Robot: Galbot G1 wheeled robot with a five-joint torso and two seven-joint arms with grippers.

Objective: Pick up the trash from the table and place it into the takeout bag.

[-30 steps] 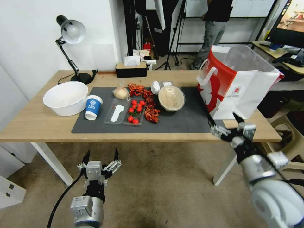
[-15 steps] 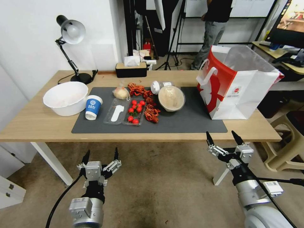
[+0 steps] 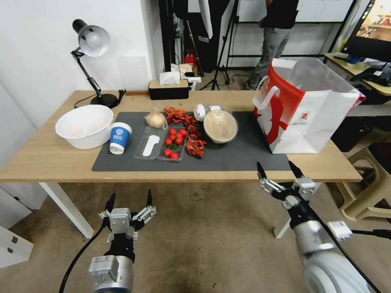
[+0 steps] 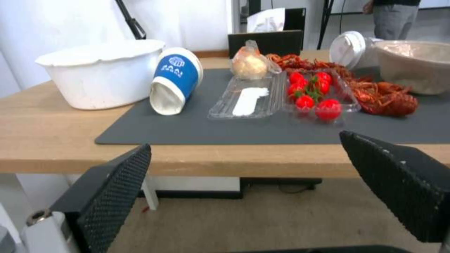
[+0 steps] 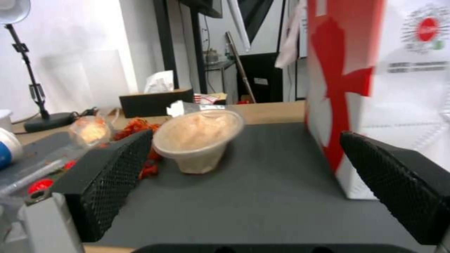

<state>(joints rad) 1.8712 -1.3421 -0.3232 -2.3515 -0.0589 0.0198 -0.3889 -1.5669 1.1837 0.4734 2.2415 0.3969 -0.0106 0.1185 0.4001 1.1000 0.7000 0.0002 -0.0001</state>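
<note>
The right pincer [image 3: 279,170] is wide and empty, at the counter [image 3: 49,158] edge; the round tan bowl [image 3: 220,126] lies ahead, so the next move is probably a forward reach.

1. A white wall [image 3: 36,61] stands at ten o'clock, with a black desk lamp [image 3: 91,40] before it.
2. The floor [image 3: 203,244] is worn beige — scuffed in places.
3. At twelve o'clock, black tripod stands [image 3: 226,44] and a black tissue box [image 3: 168,89].
4. A screen [image 3: 376,28] glows at two o'clock — a beige plastic chair [image 3: 372,179] sits below.
</note>
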